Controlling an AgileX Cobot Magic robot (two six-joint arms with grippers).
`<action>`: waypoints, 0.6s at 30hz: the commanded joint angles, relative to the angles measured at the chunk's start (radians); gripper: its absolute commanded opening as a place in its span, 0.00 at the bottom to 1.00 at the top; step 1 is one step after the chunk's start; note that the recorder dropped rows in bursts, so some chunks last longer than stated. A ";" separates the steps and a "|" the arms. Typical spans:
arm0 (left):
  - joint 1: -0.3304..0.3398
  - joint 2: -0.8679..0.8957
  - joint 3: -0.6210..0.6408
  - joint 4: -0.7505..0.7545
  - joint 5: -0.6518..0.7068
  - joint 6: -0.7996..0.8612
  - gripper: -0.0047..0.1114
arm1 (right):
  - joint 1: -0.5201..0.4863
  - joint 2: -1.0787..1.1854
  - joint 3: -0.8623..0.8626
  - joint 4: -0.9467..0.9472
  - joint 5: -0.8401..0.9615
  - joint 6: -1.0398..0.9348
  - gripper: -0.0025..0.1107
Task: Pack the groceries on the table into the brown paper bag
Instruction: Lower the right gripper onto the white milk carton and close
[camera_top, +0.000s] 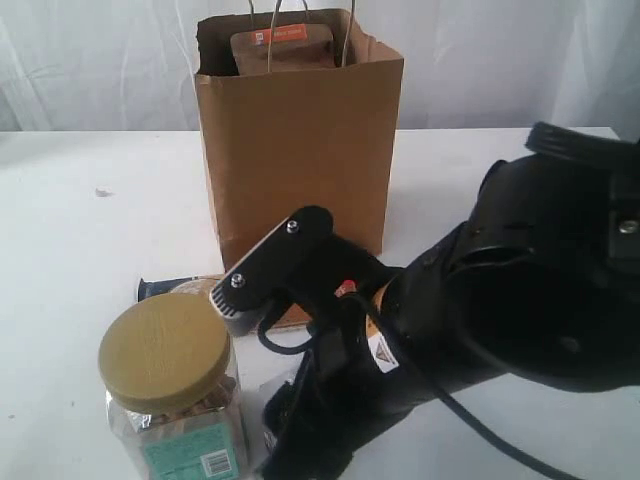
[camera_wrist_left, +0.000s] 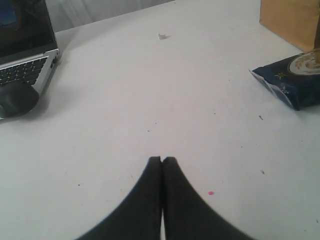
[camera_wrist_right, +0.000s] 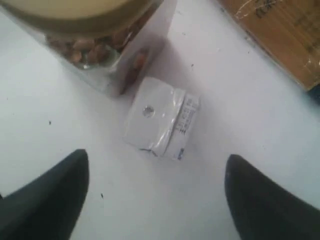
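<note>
The right pincer (camera_wrist_right: 156, 155) hangs low over the table (camera_wrist_right: 60, 130), its fingers wide apart with nothing between them. The carton (camera_wrist_right: 160, 117) lies flat just beyond the fingertips, at twelve o'clock along the pincer's reach and roughly centred in the gap. It looks nearly square, with its edges skewed to the line between the fingers, so a slight wrist turn would probably seat the grip better. The jar (camera_wrist_right: 95, 45) stands just beside the carton on the far side and could be knocked.

In the exterior view the jar is at seven o'clock from the upright paper bag (camera_top: 300, 150), and the pouch (camera_top: 282, 45) is on the table beside the bag. The left pincer (camera_wrist_left: 162, 160) is pressed together and empty over bare table. The right arm is clearly nearer the carton.
</note>
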 joint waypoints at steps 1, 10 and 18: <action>0.002 -0.004 0.003 -0.003 -0.002 -0.002 0.04 | 0.001 0.002 0.000 -0.015 -0.048 0.108 0.70; 0.002 -0.004 0.003 -0.003 -0.002 -0.002 0.04 | -0.050 0.093 -0.034 -0.054 -0.042 0.243 0.69; 0.002 -0.004 0.003 -0.003 -0.002 -0.002 0.04 | -0.050 0.158 -0.034 -0.054 -0.080 0.243 0.68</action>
